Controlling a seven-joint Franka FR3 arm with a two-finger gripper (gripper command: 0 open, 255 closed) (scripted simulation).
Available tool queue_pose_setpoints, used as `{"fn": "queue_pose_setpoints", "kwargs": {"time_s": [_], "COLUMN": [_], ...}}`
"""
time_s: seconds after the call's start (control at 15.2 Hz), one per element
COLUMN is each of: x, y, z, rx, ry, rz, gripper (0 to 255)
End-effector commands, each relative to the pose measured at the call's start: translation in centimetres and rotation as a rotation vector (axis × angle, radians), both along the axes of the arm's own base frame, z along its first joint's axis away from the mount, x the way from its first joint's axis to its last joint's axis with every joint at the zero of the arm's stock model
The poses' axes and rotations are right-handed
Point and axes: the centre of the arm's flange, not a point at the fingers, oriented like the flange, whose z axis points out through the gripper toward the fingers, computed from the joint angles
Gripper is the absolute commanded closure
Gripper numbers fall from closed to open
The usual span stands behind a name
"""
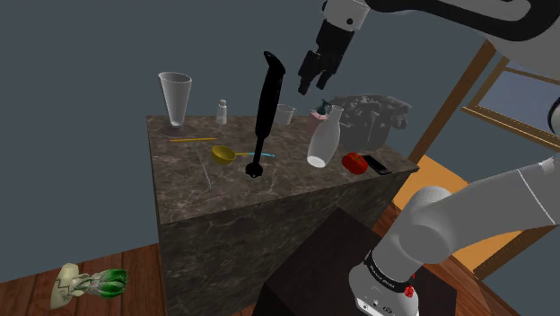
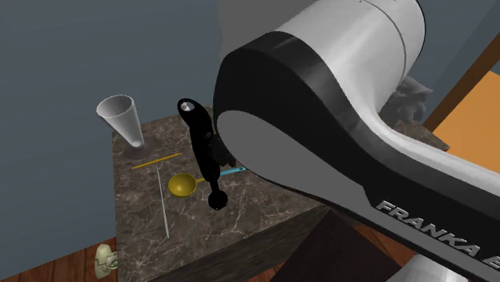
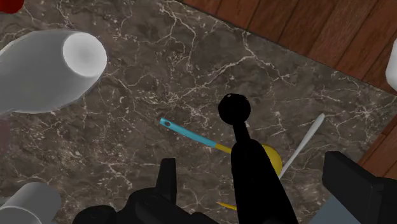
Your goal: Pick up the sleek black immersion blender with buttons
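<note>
Immersion blender [image 1: 266, 112] stands nearly upright, blade end down, on the marble counter [image 1: 206, 202] beside a yellow spoon [image 1: 223, 153]. Gripper [image 1: 311, 83] hovers near the handle top, fingers spread and empty, apparently so the handle can pass between them.

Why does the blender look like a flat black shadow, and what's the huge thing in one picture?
Shoulder view: dim light; the blender is drawn pure black, without shine, so no buttons show. Second exterior view: the robot's arm sits close to the camera and hides much of the counter. Wrist view: the blender is a plain silhouette too.
</note>
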Motion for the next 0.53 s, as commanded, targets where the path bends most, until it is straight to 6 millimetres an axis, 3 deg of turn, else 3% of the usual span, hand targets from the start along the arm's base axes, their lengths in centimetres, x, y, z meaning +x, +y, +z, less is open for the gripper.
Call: {"fn": "queue_pose_setpoints", "kwargs": {"time_s": [0.0, 0.46], "x": [1.8, 7.6], "y": [0.8, 3.9], "z": [0.9, 5.2], "rx": [-0.008, -0.037], "ry": [-0.034, -0.144], "rz": [0.007, 0.029], "gripper": [0, 0]}}
